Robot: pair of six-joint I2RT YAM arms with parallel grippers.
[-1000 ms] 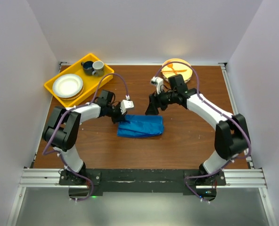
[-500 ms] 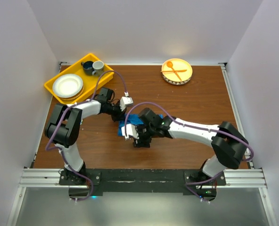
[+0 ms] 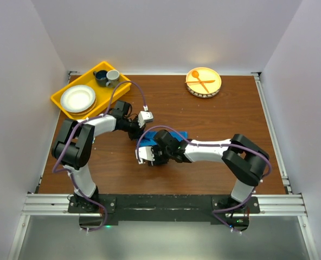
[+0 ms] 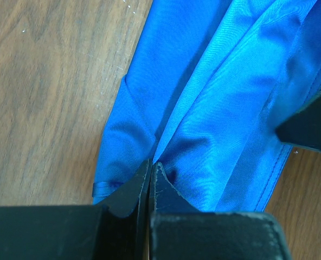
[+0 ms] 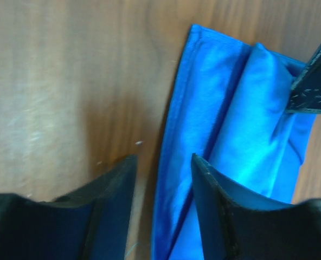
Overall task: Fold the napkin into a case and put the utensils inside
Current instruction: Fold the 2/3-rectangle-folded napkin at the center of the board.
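Bright blue napkin (image 4: 220,97), folded lengthwise, creased

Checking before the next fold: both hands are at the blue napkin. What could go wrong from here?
1. The right hand stands open astride just the hem of the napkin, half over the bare table. Closing may catch a single layer or miss.
2. The left hand is shut on bunched folds, so a pull from the other side could drag the pleats apart.
3. Both hands sit close together at one end and could bump.

Napkin (image 3: 178,134) mostly hidden beneath right arm (image 3: 204,149).
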